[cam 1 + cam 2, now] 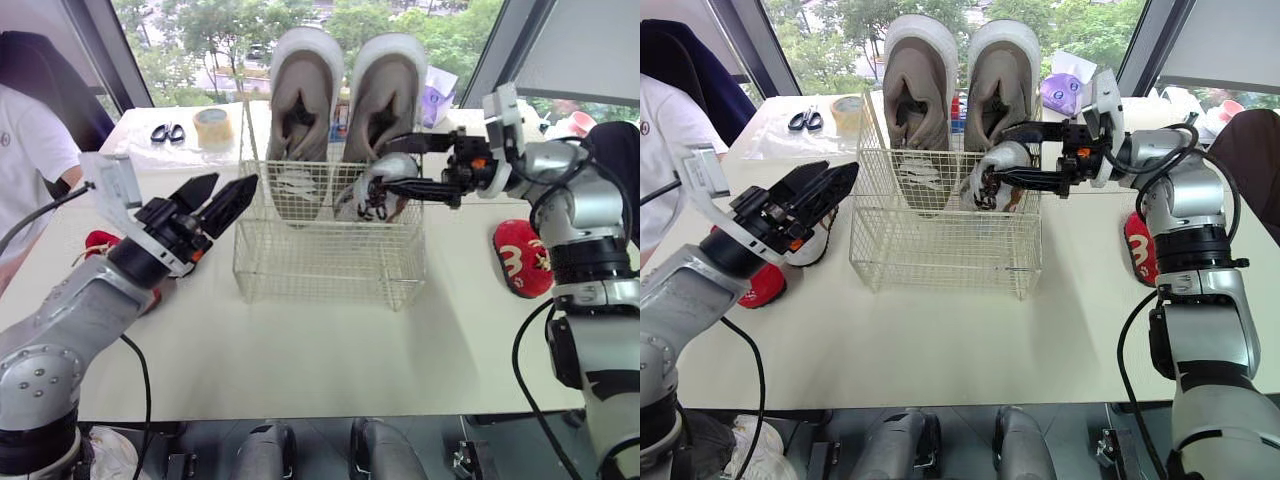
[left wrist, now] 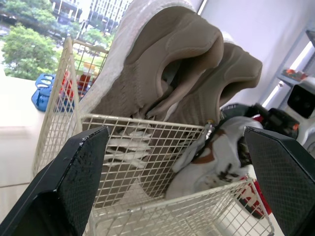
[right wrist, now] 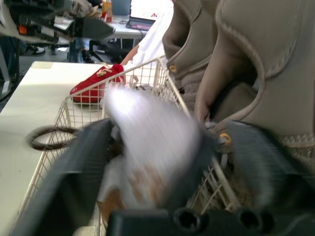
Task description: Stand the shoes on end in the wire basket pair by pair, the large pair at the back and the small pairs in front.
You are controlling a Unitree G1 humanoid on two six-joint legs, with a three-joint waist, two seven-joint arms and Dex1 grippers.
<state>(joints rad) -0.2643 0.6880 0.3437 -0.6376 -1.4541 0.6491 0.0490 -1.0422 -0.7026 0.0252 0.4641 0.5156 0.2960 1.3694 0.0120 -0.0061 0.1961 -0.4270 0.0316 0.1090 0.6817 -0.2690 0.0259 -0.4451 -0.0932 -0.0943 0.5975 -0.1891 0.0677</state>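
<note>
Now the right gripper (image 1: 385, 168) is releasing a small white shoe (image 1: 362, 196) at rim height on the wire basket's (image 1: 320, 268) right side, just before the upright large beige pair (image 1: 305, 95); left gripper (image 1: 235, 181) spread wide beside the basket's left wall

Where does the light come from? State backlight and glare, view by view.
Left eye view: daylight from the windows backlights the large shoes. Left wrist view: outdoor glare beyond the wire basket, left fingers dark. Right wrist view: small shoe lit bright white.
</note>
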